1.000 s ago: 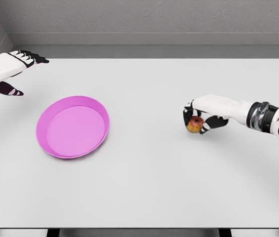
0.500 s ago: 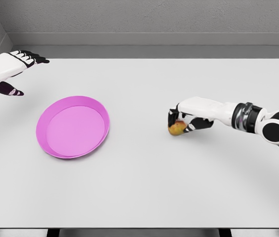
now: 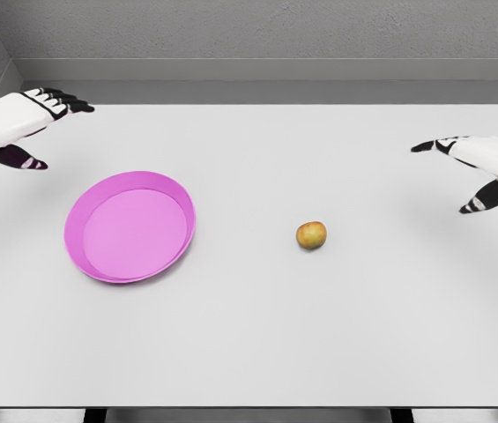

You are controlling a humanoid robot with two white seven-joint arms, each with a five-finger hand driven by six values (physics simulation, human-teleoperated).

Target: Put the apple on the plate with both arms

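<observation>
A wide, pale grey rectangular table (image 3: 257,335) fills most of the head view, with a grey wall running behind its far edge. On the left half of the table lies a round, shallow pink plastic plate (image 3: 90,260) with a raised rim, and nothing rests inside it. The white left hand (image 3: 15,128) with dark fingertips hovers over the table's far left corner, beyond the plate and apart from it; its fingers are stretched out and spread, the thumb pointing down and away, and it holds nothing. The white right hand (image 3: 478,167) hangs over the right edge of the table, its arm cut off by the picture's border; its fingers are likewise extended and apart, thumb lowered, gripping nothing. A small round yellow-red apple (image 3: 311,235) sits on the bare table surface right of the middle, well apart from the plate's rim and lying between the plate and the right hand. Neither hand touches it, and a soft shadow shows beneath it.
</observation>
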